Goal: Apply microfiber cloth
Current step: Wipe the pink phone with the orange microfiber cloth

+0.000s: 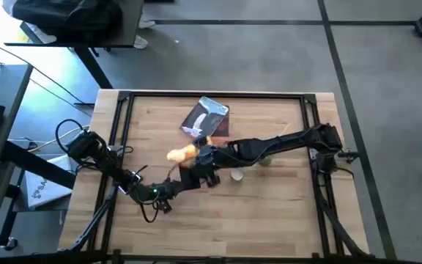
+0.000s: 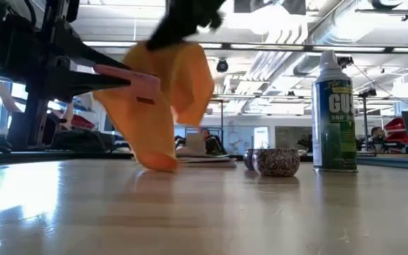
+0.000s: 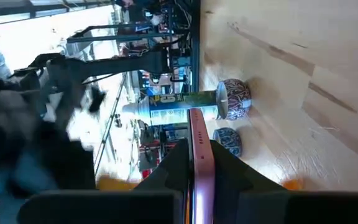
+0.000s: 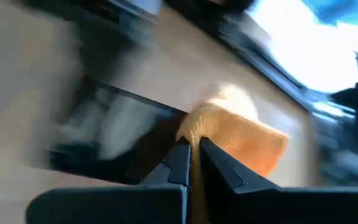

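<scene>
The orange-yellow microfiber cloth (image 2: pixel 168 99) hangs bunched from my right gripper (image 1: pixel 200 158), which is shut on it near the table's middle. In the low view its lower end (image 2: pixel 159 163) reaches down to the table top. My left gripper (image 1: pixel 165 196) stands just nearer the front edge, shut on a thin pink flat thing (image 3: pixel 198 155). The free end of the pink thing (image 2: pixel 129 79) points at the cloth; whether they touch I cannot tell. The grey-blue and white packet (image 1: pixel 207 117) lies flat behind the cloth. My left gripper pinches the thin pink thing (image 3: pixel 199 177) between its two fingers, on its flat faces, edge-on to the wrist camera. The thing sticks out past the fingertips, about level and clear of the table. My right gripper pinches a bunched upper fold of the cloth (image 4: pixel 194 134) between its two fingers, coming from above. The cloth hangs slack below the fingers, and its lowest part (image 2: pixel 159 163) is at the table top.
A green and white spray can (image 2: pixel 333 113) stands upright right of the cloth, with a patterned round tin (image 2: pixel 276 161) beside it and a second small one (image 3: pixel 229 140). Black rails (image 1: pixel 123 125) frame the table top. Bare wood (image 1: pixel 269 220) lies toward the front right.
</scene>
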